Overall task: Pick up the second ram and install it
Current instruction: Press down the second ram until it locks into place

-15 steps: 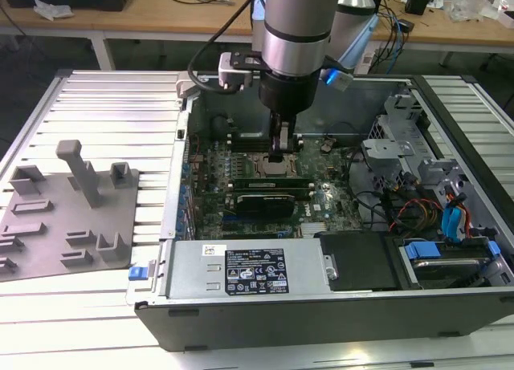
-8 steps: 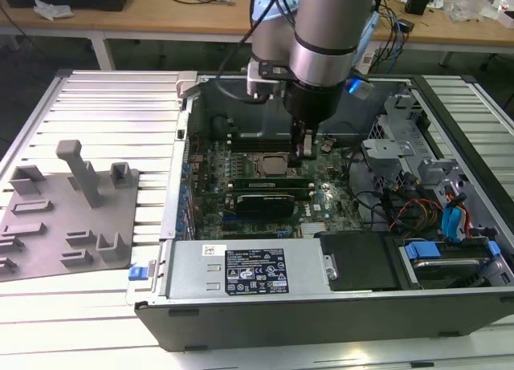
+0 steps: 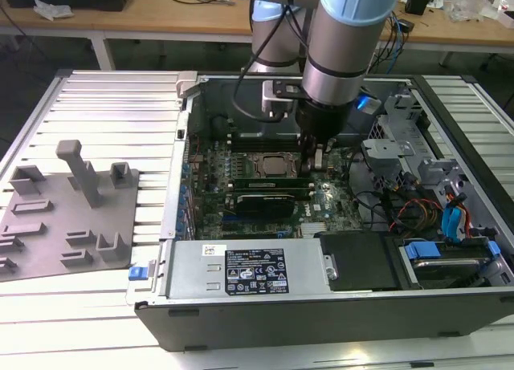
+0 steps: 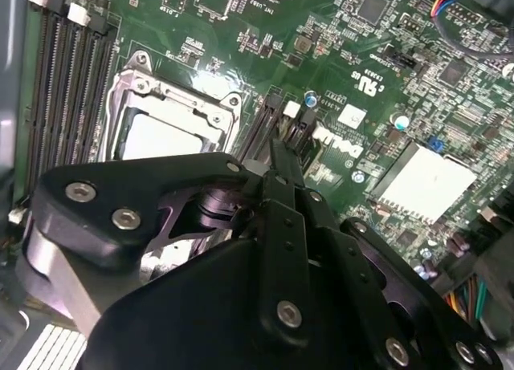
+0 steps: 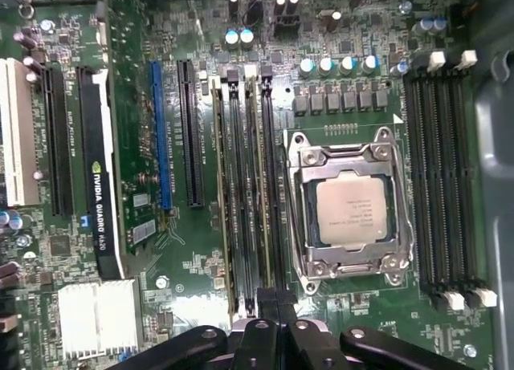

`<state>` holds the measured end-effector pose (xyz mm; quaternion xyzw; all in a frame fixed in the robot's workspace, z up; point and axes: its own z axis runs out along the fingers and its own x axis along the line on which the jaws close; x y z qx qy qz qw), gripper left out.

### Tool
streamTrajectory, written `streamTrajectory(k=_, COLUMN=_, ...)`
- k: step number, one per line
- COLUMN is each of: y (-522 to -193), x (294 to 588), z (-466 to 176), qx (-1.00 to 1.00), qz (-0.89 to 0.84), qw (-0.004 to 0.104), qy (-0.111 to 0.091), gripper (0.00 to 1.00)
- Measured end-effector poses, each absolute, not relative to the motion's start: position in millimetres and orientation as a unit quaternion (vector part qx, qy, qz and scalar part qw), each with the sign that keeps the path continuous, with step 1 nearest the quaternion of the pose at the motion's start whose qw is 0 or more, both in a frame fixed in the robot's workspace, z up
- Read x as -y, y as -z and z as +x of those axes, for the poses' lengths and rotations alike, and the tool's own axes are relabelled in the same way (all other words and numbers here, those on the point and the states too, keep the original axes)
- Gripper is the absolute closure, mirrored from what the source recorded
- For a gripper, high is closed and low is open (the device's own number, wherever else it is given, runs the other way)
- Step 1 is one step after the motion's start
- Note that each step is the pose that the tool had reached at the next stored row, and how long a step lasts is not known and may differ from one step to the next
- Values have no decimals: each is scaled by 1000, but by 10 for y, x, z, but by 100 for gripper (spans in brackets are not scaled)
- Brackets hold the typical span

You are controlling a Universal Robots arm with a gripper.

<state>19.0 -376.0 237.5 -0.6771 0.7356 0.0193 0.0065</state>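
My gripper (image 3: 316,160) reaches down into the open computer case (image 3: 321,318), beside the processor (image 3: 269,164). In the first wrist view two thin green memory sticks stand edge-up in the long sockets next to the processor (image 5: 351,212). The second ram (image 5: 259,185) is the stick nearer the processor, and it runs right up to my gripper (image 5: 273,296). The black fingers sit pressed together over that end of the stick. The second wrist view shows the gripper (image 4: 279,145) narrowing to one point at the socket ends, with the contact itself hidden.
A grey fixture plate (image 3: 72,217) with upright posts lies at the exterior view's left of the case. A graphics card (image 5: 100,177) flanks the sockets. Several empty sockets (image 5: 442,177) lie beyond the processor. Cables (image 3: 434,209) and a power supply (image 3: 249,270) crowd the case.
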Motion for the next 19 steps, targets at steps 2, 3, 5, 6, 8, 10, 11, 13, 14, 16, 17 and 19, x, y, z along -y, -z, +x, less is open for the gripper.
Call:
streamTrajectory(k=2, y=-2340, x=3759, z=190, qx=-735, qz=-677, qw=7, qy=-19, gripper=89)
streamTrajectory(k=3, y=-2313, x=3760, z=190, qx=-735, qz=-677, qw=6, qy=-19, gripper=89)
streamTrajectory(k=5, y=-2292, x=3769, z=191, qx=-735, qz=-677, qw=6, qy=-19, gripper=89)
streamTrajectory(k=6, y=-2290, x=3779, z=190, qx=-735, qz=-677, qw=6, qy=-19, gripper=89)
streamTrajectory(k=8, y=-2354, x=3779, z=180, qx=-735, qz=-678, qw=8, qy=-17, gripper=89)
streamTrajectory(k=10, y=-2375, x=3780, z=90, qx=-735, qz=-677, qw=11, qy=-14, gripper=89)
streamTrajectory(k=11, y=-2376, x=3780, z=52, qx=-735, qz=-678, qw=11, qy=-14, gripper=89)
streamTrajectory(k=13, y=-2376, x=3779, z=-94, qx=-735, qz=-678, qw=12, qy=-13, gripper=89)
streamTrajectory(k=14, y=-2375, x=3778, z=-140, qx=-735, qz=-677, qw=12, qy=-13, gripper=89)
streamTrajectory(k=16, y=-2369, x=3777, z=-276, qx=-735, qz=-678, qw=13, qy=-12, gripper=89)
streamTrajectory(k=17, y=-2366, x=3777, z=-344, qx=-735, qz=-678, qw=13, qy=-12, gripper=89)
streamTrajectory(k=19, y=-2361, x=3775, z=-466, qx=-735, qz=-678, qw=13, qy=-12, gripper=89)
